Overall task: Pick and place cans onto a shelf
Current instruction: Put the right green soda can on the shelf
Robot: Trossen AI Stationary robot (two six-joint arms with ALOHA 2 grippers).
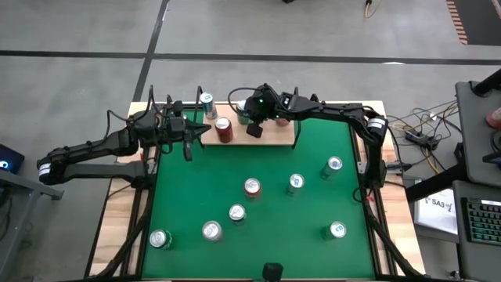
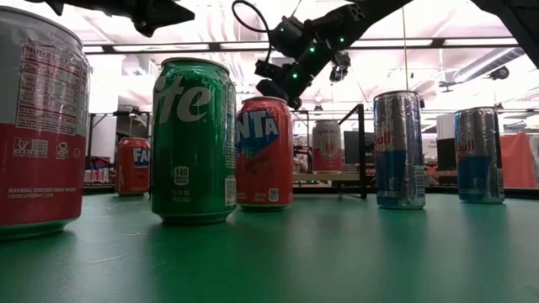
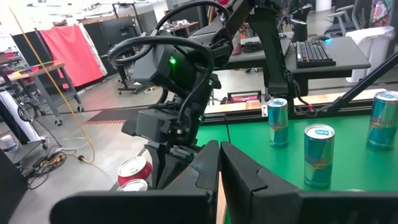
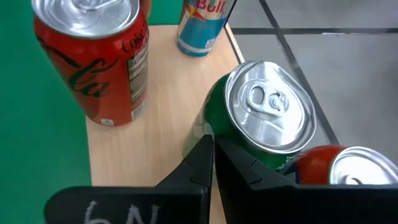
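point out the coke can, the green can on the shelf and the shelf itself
coke can (image 4: 93, 68), right wrist view, on its red side
green can (image 4: 270, 109), right wrist view, on its silver top
shelf (image 4: 155, 137), right wrist view, on bare wood between the cans

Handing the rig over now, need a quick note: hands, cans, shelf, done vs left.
Right hand: shut, empty, over the shelf beside the green can.
Left hand: shut, empty, at the shelf's left end.
Done: four cans on the shelf: the green one, red cola can, blue-silver can, and another red can.
Left: seven cans on the green table, e.g. red-topped can, and can nearest the right corner.
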